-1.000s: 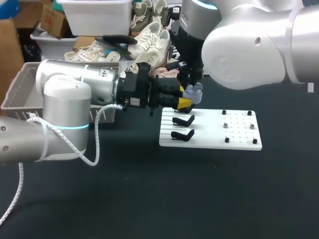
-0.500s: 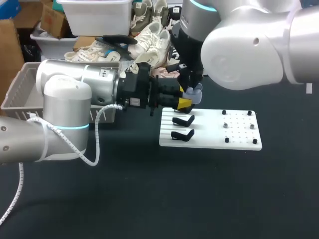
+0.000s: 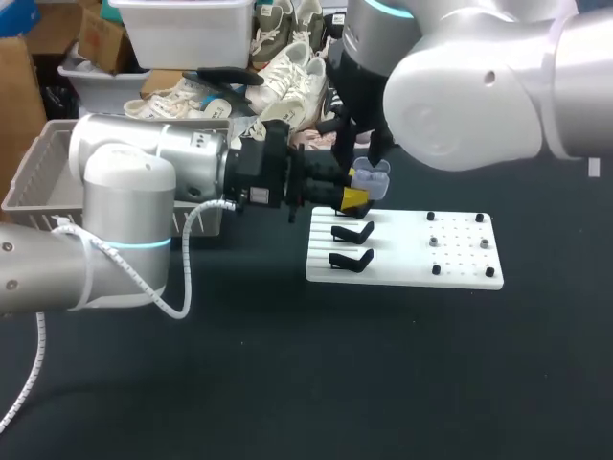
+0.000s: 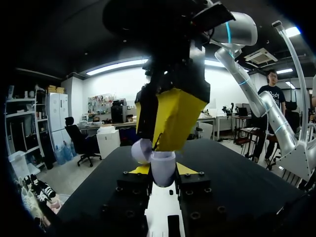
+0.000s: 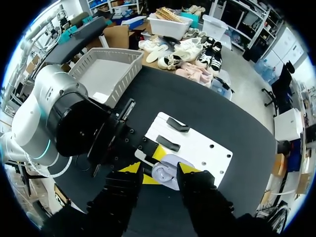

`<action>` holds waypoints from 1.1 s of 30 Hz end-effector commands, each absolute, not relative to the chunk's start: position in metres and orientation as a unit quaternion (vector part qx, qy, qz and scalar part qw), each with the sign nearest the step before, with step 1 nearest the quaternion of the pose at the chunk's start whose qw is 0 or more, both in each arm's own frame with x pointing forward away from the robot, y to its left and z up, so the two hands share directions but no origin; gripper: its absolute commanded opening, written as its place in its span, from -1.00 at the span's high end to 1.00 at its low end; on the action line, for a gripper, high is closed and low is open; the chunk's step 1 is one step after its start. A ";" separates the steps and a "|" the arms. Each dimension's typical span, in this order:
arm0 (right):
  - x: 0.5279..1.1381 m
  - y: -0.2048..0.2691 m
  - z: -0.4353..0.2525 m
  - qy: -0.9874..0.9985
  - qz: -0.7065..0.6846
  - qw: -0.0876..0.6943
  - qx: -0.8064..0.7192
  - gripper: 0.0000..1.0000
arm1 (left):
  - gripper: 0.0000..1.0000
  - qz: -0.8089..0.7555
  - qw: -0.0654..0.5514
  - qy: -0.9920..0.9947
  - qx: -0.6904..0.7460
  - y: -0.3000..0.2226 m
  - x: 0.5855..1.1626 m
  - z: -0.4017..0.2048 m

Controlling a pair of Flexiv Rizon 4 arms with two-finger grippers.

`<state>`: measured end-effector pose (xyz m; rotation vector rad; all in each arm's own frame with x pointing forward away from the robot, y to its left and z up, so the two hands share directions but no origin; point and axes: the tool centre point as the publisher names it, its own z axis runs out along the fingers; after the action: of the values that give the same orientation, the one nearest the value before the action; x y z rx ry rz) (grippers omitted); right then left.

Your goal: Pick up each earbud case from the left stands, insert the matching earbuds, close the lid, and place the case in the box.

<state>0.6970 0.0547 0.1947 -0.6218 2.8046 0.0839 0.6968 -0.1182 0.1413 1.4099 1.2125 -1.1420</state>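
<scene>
Head view: left gripper (image 3: 356, 197) clamps a lilac earbud case (image 3: 370, 176).

Lavender earbud case (image 5: 165, 176) between parted tips of right gripper (image 5: 159, 169); 3 black stands (image 5: 177, 124) on white board (image 5: 210, 148).

Left arm (image 3: 124, 192) enters from frame left, wrist horizontal, left gripper (image 3: 356, 197) at centre clamped on the earbud case (image 3: 371, 176); right arm (image 3: 479, 86) drops from upper right, right gripper (image 3: 359, 158) pointing down, fingers spread.
</scene>
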 end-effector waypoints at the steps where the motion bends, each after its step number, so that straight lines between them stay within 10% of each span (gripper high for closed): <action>1: 0.689 0.054 0.199 0.967 0.028 0.139 -0.213 0.15 | 1.00 -0.464 0.462 0.493 0.573 -0.118 0.697 0.142; 7: 0.682 0.050 0.213 0.966 0.061 0.143 -0.205 0.06 | 1.00 -0.464 0.462 0.493 0.573 -0.118 0.697 0.142; 10: 0.690 0.043 0.217 0.972 0.064 0.144 -0.177 -1.00 | 1.00 -0.464 0.462 0.493 0.573 -0.118 0.697 0.142; 33: 0.747 -0.005 0.190 0.993 0.038 0.105 -0.039 -1.00 | 1.00 -0.464 0.462 0.493 0.573 -0.118 0.697 0.142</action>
<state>0.7436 -0.0077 0.1904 -0.1161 2.9153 0.1201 0.6967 -0.1181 0.1417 1.4100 1.2120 -1.1418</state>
